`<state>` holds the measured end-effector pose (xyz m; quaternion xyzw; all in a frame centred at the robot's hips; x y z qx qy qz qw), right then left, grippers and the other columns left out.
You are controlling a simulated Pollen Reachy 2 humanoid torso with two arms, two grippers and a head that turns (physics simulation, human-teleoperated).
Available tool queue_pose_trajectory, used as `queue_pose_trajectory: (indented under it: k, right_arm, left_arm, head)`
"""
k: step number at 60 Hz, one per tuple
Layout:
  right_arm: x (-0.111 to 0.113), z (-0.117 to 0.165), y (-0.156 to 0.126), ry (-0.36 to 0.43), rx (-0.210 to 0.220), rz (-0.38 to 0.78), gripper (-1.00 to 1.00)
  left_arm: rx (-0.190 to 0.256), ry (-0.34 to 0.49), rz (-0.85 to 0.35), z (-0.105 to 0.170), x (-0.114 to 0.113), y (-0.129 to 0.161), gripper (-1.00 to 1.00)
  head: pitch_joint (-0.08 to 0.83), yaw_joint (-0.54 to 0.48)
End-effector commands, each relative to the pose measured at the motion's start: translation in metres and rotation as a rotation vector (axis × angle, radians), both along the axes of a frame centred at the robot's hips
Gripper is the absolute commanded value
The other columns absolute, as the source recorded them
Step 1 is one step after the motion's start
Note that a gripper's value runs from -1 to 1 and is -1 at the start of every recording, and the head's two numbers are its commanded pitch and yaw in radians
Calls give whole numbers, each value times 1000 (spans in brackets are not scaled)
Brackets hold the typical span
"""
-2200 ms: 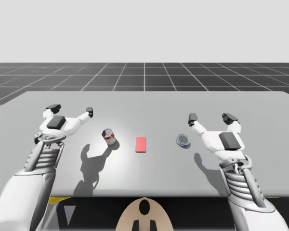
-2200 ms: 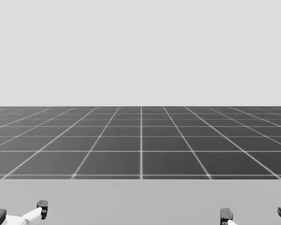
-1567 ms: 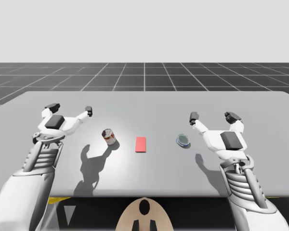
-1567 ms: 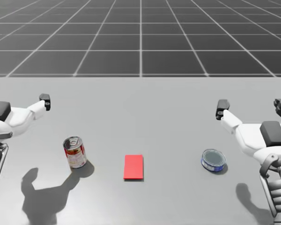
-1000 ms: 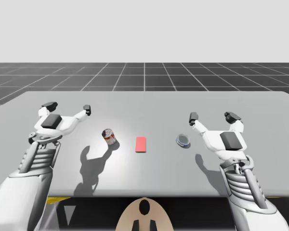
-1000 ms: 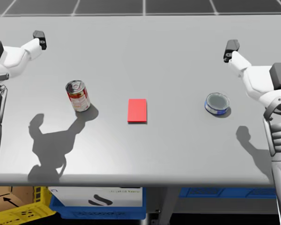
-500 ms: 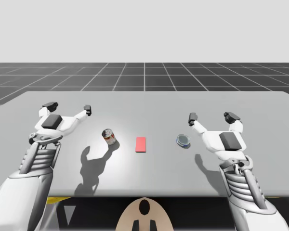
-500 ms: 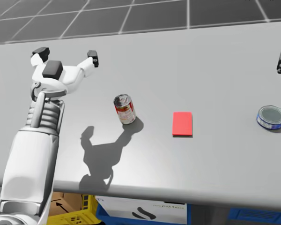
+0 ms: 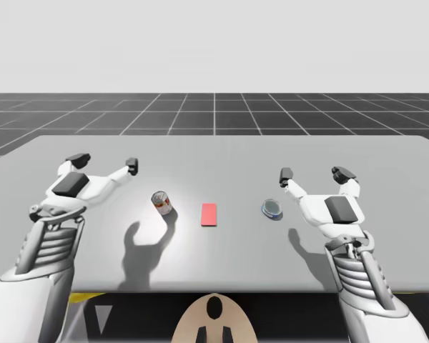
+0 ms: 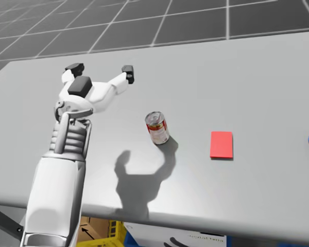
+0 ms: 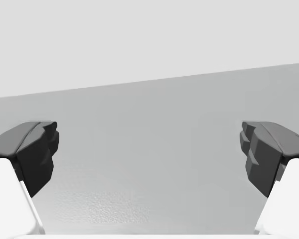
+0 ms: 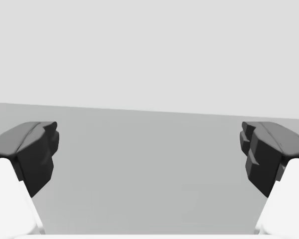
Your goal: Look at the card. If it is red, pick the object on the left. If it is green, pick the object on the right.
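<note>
Card (image 9: 209,214), red, flat on desk (image 9: 214,153) between upright red-and-white can (image 9: 162,203) at left and low blue tin (image 9: 272,209) at right — left gripper (image 9: 105,162), right gripper (image 9: 313,174) both spread wide, empty.

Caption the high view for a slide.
Red card between upright red can and flat blue tin; left claw, right claw open, empty.

A simulator's bare scene: grey table (image 9: 236,161), dark gridded floor (image 9: 214,111).
</note>
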<state>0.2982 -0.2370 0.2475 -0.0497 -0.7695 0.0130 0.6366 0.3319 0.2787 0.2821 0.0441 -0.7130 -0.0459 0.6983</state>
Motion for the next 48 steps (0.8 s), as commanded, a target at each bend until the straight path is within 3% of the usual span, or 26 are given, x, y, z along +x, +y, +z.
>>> queue_pose_trajectory:
  k: [1, 9, 22, 31, 39, 48]
  right_arm:
    - [1, -2, 1, 5, 11, -5, -1000]
    - [3, -6, 1, 14, 9, -9, -1000]
    - [5, -6, 0, 8, 8, -9, -1000]
    - [5, -7, -1, 9, 8, -10, -1000]
    - [5, -7, -1, 8, 8, -8, -1000]
    - [5, -7, -1, 8, 9, -6, -1000]
  left_arm:
    - [-91, 61, -136, 15, -29, -9, -1000]
    - [-78, 105, -228, 10, -60, -12, -1000]
    - [-53, 222, -315, -21, -85, 5, -1000]
    - [-34, 290, -306, -57, -87, 11, -1000]
    - [-46, 352, -301, -87, -79, 5, -1000]
    - [-71, 381, -301, -102, -66, -3, -1000]
  head:
    - [618, 301]
    - [618, 304]
    - [616, 304]
    - [613, 304]
    - [610, 304]
    - [610, 300]
